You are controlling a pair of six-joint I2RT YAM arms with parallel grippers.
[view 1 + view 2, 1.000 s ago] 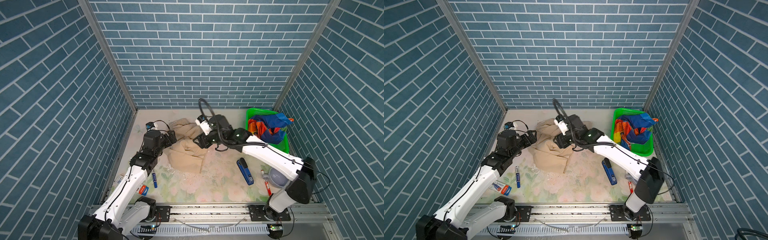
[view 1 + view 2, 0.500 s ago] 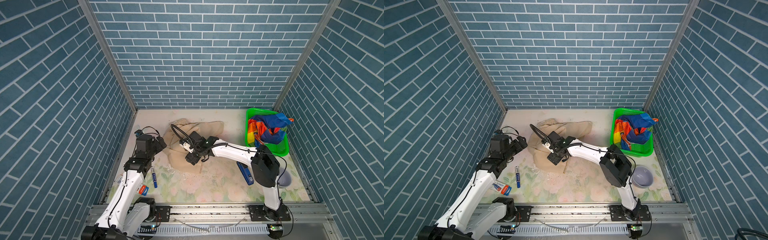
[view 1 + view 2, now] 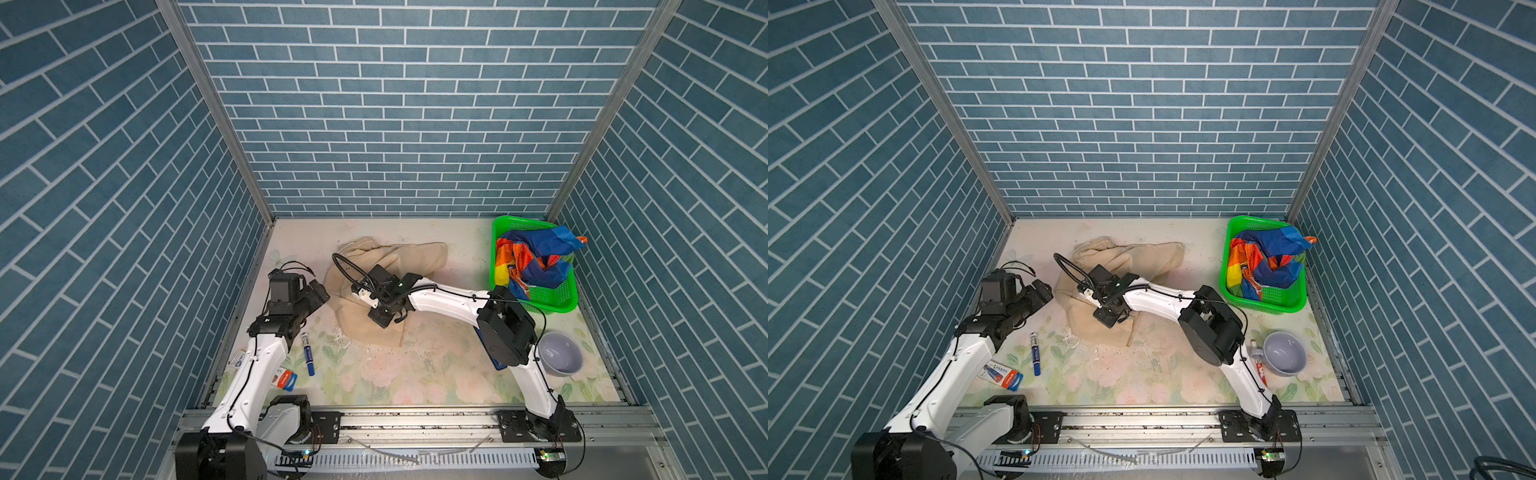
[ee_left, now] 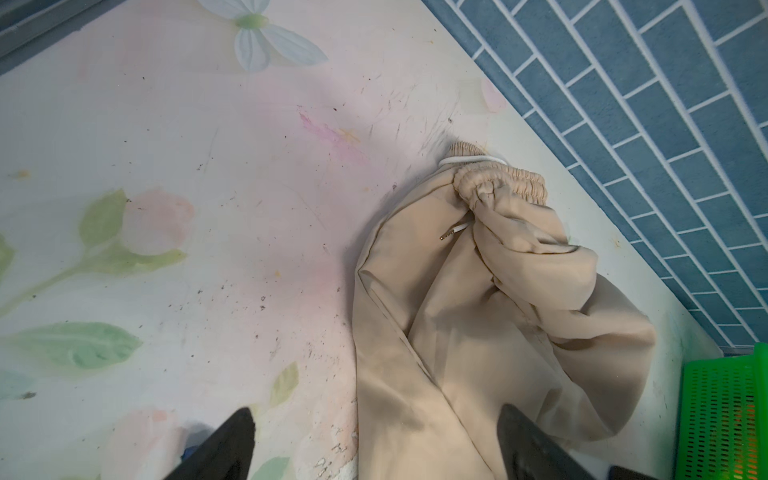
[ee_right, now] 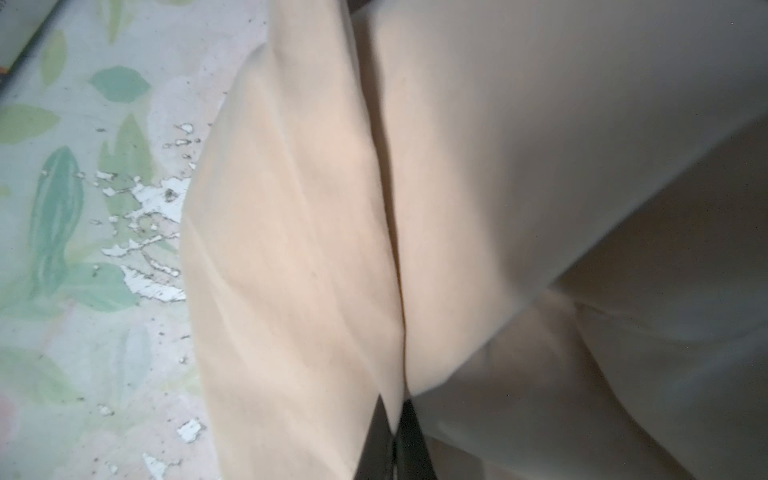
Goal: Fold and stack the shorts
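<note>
Two tools sit over the middle of the table [image 3: 415, 365]. Low in the left wrist view the left tool [image 4: 374, 411] stands wide with nothing in it, just beside the near edge of the beige shorts [image 3: 390, 257]. At centre frame in a top view the right tool [image 5: 395, 436] is pinched shut on a fold of that cloth. This pair looks thin, soft and limp, so it will likely sag and drag rather than hold a shape, and a one-point pinch should only bunch it. Better holds are probably the gathered waistband [image 4: 498, 183] with its white drawstring [image 4: 471, 160], toward the upper middle, and the leg hems. Farther off, at upper right, the rainbow shorts [image 3: 536, 262] lie crumpled in the green basket [image 3: 515, 219]; they look shiny and so likely slippery, wanting a firm pinch on a thick edge
</note>
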